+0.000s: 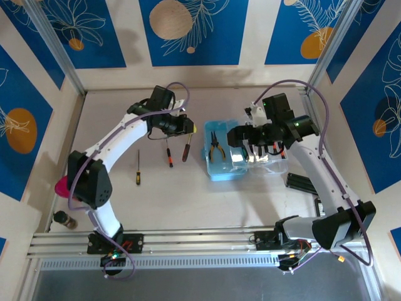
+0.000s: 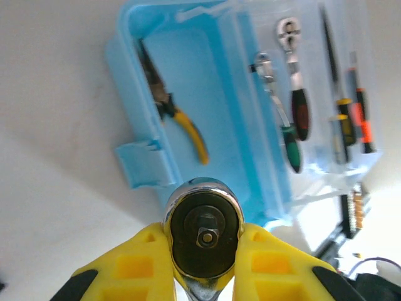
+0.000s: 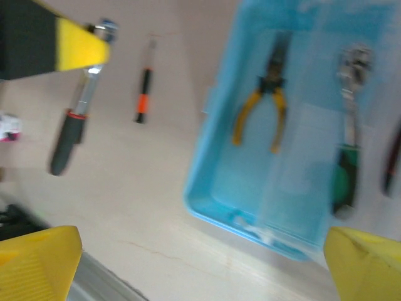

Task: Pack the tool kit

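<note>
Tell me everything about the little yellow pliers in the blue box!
The pliers have slim dark metal jaws, slightly open, and two curved yellow handles, probably rubbery, spread a little apart. They look small and clean. They lie flat on the floor of the open light-blue plastic case, alone in its blue half and pointing along its length. Only the case floor touches them.

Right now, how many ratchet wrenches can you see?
3: one ratchet gripped in the left claw, a green-handled ratchet and a black-and-red ratchet at the clear lid. Others may be hidden.
</note>
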Robot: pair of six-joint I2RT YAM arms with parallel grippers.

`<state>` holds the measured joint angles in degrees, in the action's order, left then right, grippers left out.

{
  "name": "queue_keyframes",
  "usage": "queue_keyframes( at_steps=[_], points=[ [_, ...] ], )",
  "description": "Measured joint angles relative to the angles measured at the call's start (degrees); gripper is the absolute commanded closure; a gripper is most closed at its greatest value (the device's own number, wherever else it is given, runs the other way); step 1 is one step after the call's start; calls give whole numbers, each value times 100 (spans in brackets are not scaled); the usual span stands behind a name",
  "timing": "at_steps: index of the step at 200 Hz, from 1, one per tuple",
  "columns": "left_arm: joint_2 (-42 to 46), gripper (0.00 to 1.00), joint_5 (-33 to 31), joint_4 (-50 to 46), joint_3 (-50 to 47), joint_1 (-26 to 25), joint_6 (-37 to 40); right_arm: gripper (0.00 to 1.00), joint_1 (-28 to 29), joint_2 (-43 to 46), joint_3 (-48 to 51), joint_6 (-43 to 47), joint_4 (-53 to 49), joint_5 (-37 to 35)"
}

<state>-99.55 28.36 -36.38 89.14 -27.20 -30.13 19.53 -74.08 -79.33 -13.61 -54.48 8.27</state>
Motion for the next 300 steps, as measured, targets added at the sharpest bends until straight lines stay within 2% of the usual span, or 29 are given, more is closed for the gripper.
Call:
queue_keyframes(
  at_steps=[34,58,130,173,239,258,269,300],
  points=[
    [184,100,374,787,-275,-52,-603,0,483,-308,52,-444,634,374],
    [186,100,472,1178,-352,-129,-894,4,752,-586,208,-750,1075,404],
    [186,100,614,1502,-365,-240,-1145,16,1322,-1034,448,-1508,2149,533],
    [186,100,619,1543,-365,-251,-1158,40,1449,-1217,446,-1720,2406,568],
    [195,100,721,1803,-479,-262,-1158,98,1447,-1401,448,-1912,2350,522],
    [199,100,743,1843,-509,-262,-1161,100,1453,-1394,448,-1917,2339,501],
    [199,90,745,1843,-516,-262,-1156,100,1453,-1394,448,-1910,2321,490],
    [199,48,734,1786,-520,-264,-1043,100,1449,-1362,448,-1847,2234,459]
  ],
)
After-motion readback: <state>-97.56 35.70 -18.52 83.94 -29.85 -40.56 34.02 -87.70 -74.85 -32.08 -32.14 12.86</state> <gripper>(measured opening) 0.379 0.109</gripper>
